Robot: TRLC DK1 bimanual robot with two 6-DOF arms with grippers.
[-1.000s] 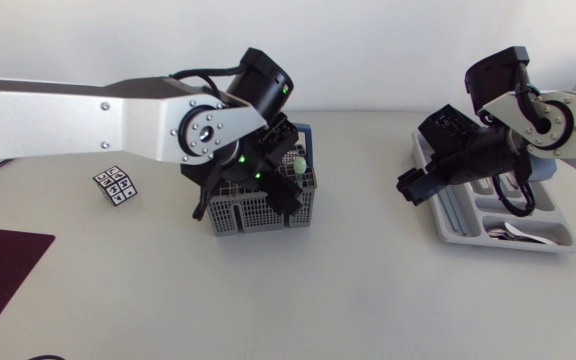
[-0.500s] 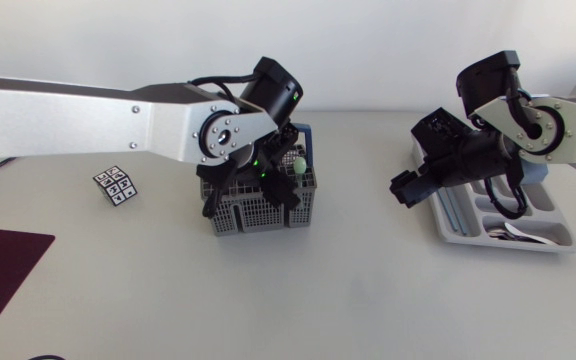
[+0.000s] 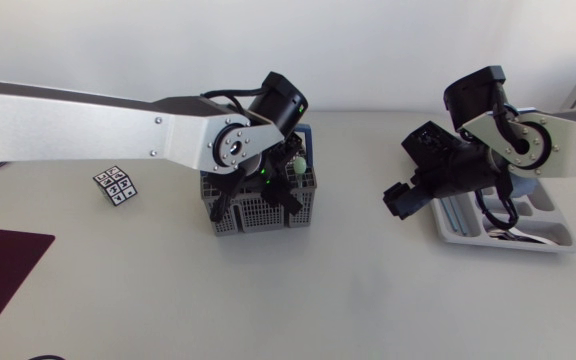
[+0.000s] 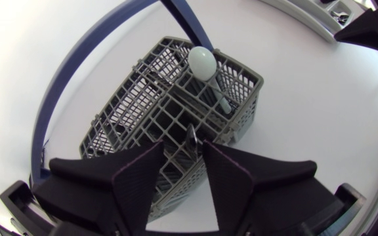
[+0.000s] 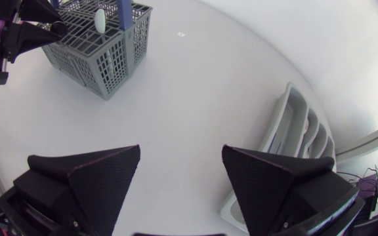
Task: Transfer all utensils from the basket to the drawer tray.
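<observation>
Right fingers [image 3: 400, 197] drifted off the moulded grey tray [image 5: 287, 124] toward centre, spread wide, empty, left fingers [image 4: 209, 157] wrist-down over grey mesh basket [image 4: 241, 111], narrowly parted around a slim metal handle [image 4: 192, 134].

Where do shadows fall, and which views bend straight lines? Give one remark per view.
Head view: even light, a soft shadow on the table beside the basket, lines look straight. Left wrist view: fisheye bows the basket grid beyond the left hand. Right wrist view: the straight rim of the drawer tray curves beside the open right hand.
</observation>
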